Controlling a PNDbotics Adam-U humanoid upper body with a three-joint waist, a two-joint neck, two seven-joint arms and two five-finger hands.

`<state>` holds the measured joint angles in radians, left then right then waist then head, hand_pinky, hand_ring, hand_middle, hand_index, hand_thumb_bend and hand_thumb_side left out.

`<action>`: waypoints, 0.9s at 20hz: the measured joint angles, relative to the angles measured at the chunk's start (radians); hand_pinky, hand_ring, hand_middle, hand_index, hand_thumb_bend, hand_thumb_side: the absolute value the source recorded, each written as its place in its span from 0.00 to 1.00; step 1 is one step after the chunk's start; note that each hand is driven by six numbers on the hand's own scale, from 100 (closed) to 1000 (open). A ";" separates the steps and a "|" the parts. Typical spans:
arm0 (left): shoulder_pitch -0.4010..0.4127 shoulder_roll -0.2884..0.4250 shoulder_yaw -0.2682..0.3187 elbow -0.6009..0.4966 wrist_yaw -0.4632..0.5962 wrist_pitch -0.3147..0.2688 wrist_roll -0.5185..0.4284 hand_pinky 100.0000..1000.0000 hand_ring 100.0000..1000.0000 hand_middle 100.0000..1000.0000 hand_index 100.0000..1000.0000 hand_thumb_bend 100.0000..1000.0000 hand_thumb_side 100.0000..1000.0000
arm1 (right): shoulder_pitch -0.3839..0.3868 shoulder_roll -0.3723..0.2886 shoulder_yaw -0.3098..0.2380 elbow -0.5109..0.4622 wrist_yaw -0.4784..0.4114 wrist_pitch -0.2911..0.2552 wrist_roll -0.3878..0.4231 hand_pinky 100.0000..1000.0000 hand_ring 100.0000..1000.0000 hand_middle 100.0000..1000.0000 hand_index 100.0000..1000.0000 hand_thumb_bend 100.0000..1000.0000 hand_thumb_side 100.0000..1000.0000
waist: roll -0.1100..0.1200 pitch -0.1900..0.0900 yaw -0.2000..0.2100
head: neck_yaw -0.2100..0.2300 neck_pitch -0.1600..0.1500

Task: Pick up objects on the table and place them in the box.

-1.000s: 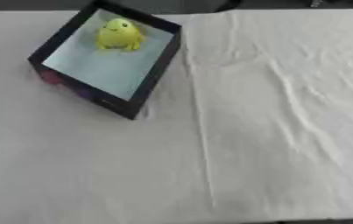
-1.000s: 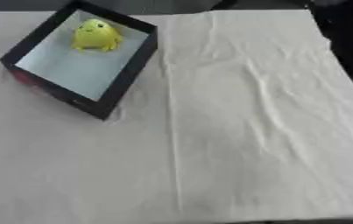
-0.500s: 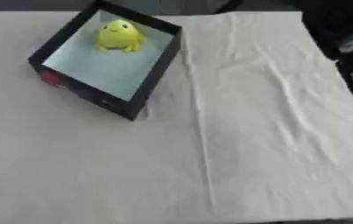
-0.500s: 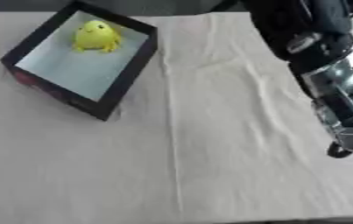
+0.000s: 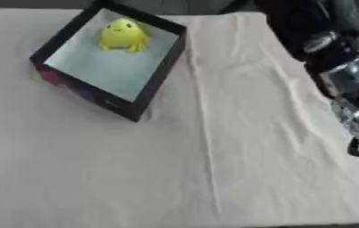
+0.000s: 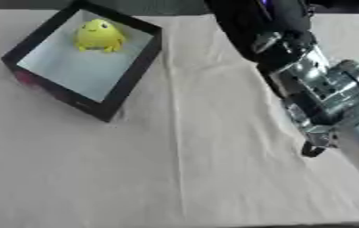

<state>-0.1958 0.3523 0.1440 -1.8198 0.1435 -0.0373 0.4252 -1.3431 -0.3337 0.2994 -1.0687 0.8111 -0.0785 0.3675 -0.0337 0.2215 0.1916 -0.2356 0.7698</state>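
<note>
A black box (image 5: 161,71) with a pale blue floor sits at the upper left of the table, turned at an angle. Inside it, near the far corner, lies a yellow round toy (image 5: 122,34) with a small face. My right arm reaches in from the right edge, black above and silver lower down. Its hand (image 6: 316,133) reaches up past the top edge of the view, far from the box and with nothing visibly in it. No loose object shows on the table outside the box. My left hand is out of sight.
A cream cloth (image 5: 213,156) with creases covers the table. Its front edge runs along the bottom of the view. The box's outer wall (image 5: 73,89) shows purple and red print.
My right arm has swung in from the right edge over the right side of the cloth. The box and the yellow toy have not moved.
</note>
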 measured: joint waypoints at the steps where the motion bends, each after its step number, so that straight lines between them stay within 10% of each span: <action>1: -0.001 0.000 -0.001 0.000 0.001 0.000 -0.001 0.79 0.54 0.75 0.76 0.38 0.61 | -0.001 0.015 -0.001 0.016 0.012 -0.002 -0.006 0.76 0.51 0.34 0.51 0.35 0.04 | 0.000 0.003 0.003 | -0.005 -0.001; 18: -0.022 -0.007 -0.011 -0.006 0.004 0.002 -0.010 0.79 0.53 0.75 0.76 0.38 0.60 | 0.050 0.174 -0.031 0.242 0.248 -0.063 -0.091 0.75 0.51 0.34 0.51 0.35 0.08 | -0.005 0.034 0.033 | -0.031 -0.019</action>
<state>-0.2181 0.3456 0.1329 -1.8256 0.1476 -0.0352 0.4156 -1.2935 -0.1598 0.2688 -0.8271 1.0586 -0.1411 0.2767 -0.0392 0.2558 0.2243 -0.2666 0.7503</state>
